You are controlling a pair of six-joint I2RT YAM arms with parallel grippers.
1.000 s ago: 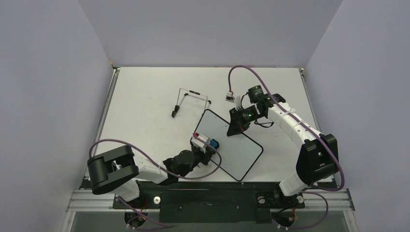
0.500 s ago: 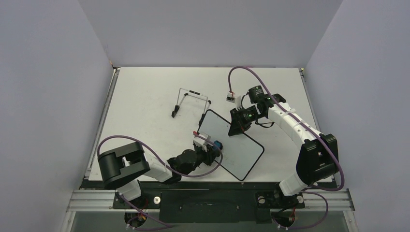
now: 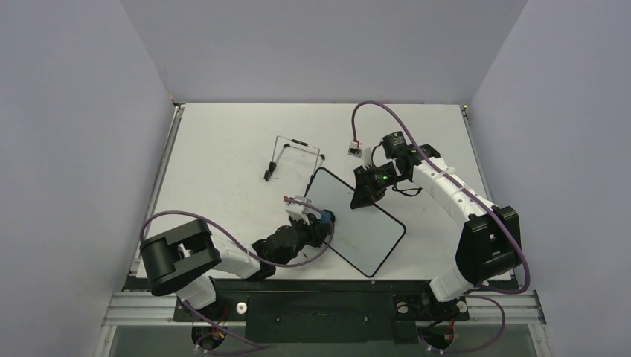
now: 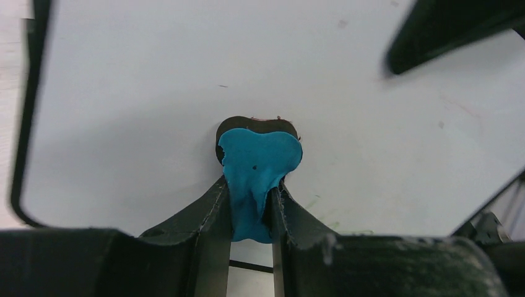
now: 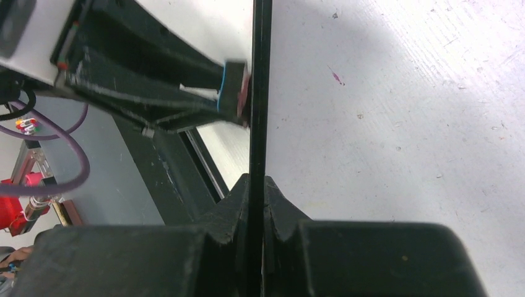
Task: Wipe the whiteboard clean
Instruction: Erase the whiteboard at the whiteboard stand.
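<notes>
The whiteboard (image 3: pixel 364 230) is a white board in a thin black frame, tilted up off the table. My right gripper (image 3: pixel 362 195) is shut on its far edge; the right wrist view shows the frame (image 5: pixel 260 93) edge-on between the closed fingers of that gripper (image 5: pixel 257 192). My left gripper (image 3: pixel 320 225) is shut on a small blue eraser (image 3: pixel 327 219), which presses against the board's face. In the left wrist view the eraser (image 4: pixel 260 161) bulges out of the left gripper (image 4: pixel 251 207) against the white surface (image 4: pixel 155 93). Faint green marks (image 4: pixel 322 204) lie beside the right finger.
A thin black wire stand (image 3: pixel 294 152) lies on the table behind the board. The left arm's purple cable (image 3: pixel 223 227) loops over the near left of the table. Grey walls enclose the table (image 3: pixel 223 149) on three sides.
The left gripper slid the eraser a little toward the board's right, then back toward its left edge. The left elbow swung along. The right gripper kept its hold on the board.
</notes>
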